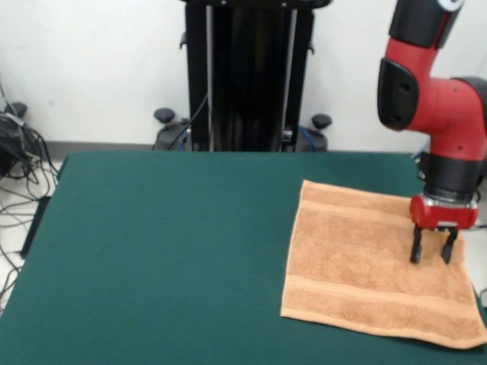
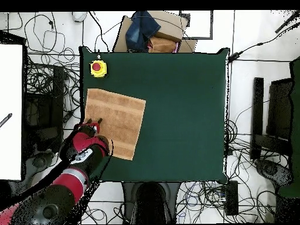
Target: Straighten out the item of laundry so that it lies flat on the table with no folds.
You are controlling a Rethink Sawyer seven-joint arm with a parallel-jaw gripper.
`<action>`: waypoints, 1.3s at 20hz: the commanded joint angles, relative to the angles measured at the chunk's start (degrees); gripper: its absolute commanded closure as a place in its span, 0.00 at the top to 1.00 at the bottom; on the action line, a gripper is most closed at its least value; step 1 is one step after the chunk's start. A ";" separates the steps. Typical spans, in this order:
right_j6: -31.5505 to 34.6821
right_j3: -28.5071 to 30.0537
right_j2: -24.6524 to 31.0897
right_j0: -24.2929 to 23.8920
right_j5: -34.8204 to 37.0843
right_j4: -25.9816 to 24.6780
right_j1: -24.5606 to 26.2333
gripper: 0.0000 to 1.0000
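The orange-tan towel (image 1: 373, 266) lies spread out on the right part of the dark green table (image 1: 175, 251), with a woven band near its far and near edges. It looks flat, with no fold that I can see. In the overhead view the towel (image 2: 117, 120) lies at the table's (image 2: 181, 111) left side. My gripper (image 1: 432, 256) hangs over the towel's right part, fingers (image 1: 416, 251) pointing down and apart, holding nothing. I cannot tell whether the tips touch the cloth. The overhead view shows the gripper (image 2: 94, 123) at the towel's left edge.
A yellow box with a red button (image 2: 97, 68) stands on the table's corner in the overhead view, just past the towel. The black pedestal (image 1: 247, 76) stands at the far side. The towel's right corner reaches the table's right edge (image 1: 479, 304). Cables lie on the floor around.
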 commanded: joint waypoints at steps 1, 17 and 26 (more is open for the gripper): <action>13.81 6.56 1.59 -1.14 -2.61 3.78 3.09 1.00; 14.23 25.74 12.02 -10.14 0.40 -3.59 -15.00 1.00; 14.35 24.22 15.34 -11.02 -4.39 -2.96 -12.10 1.00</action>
